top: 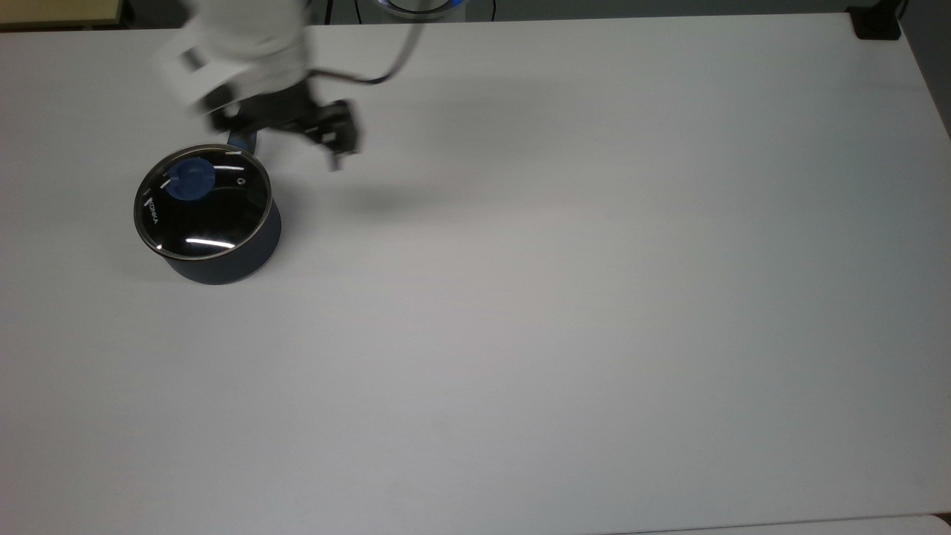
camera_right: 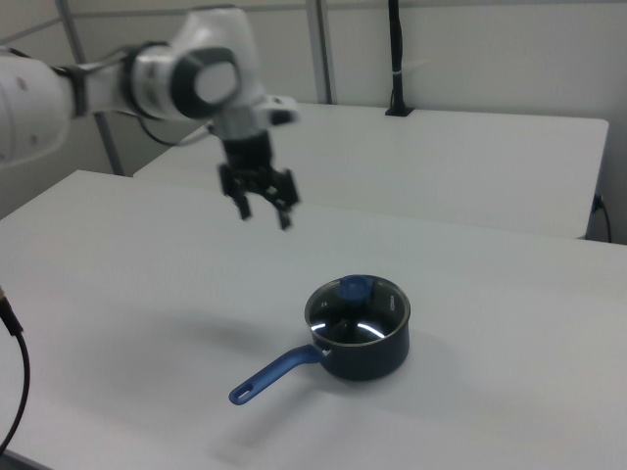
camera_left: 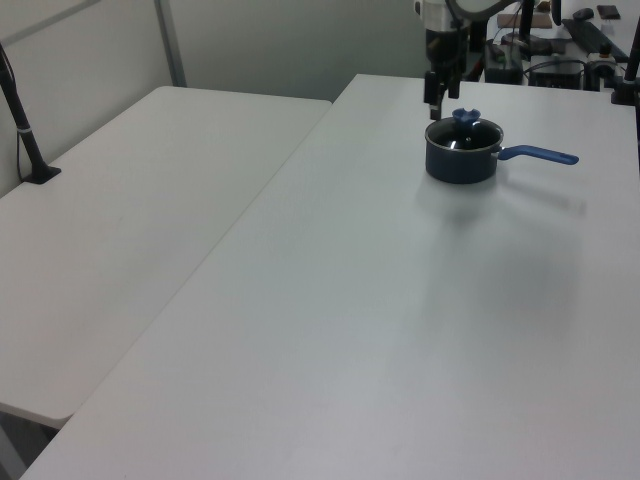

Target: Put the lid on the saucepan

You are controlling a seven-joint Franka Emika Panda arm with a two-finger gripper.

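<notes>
On counter (top: 594, 297): white top, w/ pan near the top view's left edge.
Pan (top: 223, 256): small dark navy pot, upright, black inside seen thru glass. Also in left view (camera_left: 460, 163) & right view (camera_right: 367, 354).
Pan handle (camera_right: 274, 375): long, blue, hole at end; points to the right view's lower left, and to the left view's right (camera_left: 540, 155). In top view mostly hidden behind arm.
Lid (top: 200, 202): clear glass disc, metal rim, sits flat on pan mouth, covering it. White lettering near its left rim in the top view. Also in right view (camera_right: 358, 308).
Knob (top: 191, 180): blue, on lid, nothing touching it. Seen in left view (camera_left: 465, 116) & right view (camera_right: 354, 287).
End effector (top: 338, 145): black, blurred, up in the air, apart from pan, to the top view's right of lid. In right view (camera_right: 263, 208) it hangs above & to the right view's left of pan; fingers spread apart, released, holding nothing. In left view (camera_left: 437, 88) it is just to the left view's left of pan, higher than lid.
Arm (camera_right: 147, 78): white, enters from the right view's left; cable trails off wrist.
Shadow (top: 386, 197): soft, on counter to the top view's right of pan.
Second table (camera_left: 120, 220): white, beside counter on the left view's left.
</notes>
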